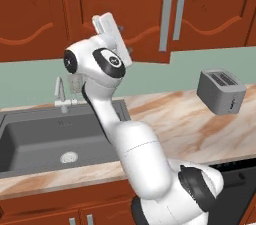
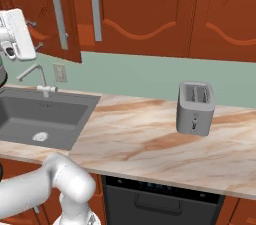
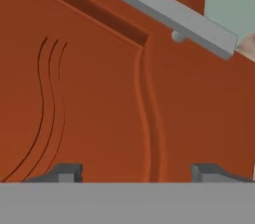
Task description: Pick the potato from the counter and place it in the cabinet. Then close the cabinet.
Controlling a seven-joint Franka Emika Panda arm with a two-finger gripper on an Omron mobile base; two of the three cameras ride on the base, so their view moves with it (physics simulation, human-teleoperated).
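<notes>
We see our gripper [image 3: 137, 170] raised high against the face of the cabinet [image 1: 125, 14], its two finger tips [image 3: 67, 172] spread wide apart with nothing between them, the arched panel of a door just beyond and the long silver bar handle [image 3: 159, 6] running across above. From the base, the hand [image 2: 17, 34] sits at the lower edge of that door, which stands out from its neighbours above the sink [image 1: 50, 136]. A grey toaster [image 2: 195, 107] stands on the counter [image 2: 145, 144] to the right, well apart from the arm. We cannot make out the potato anywhere.
</notes>
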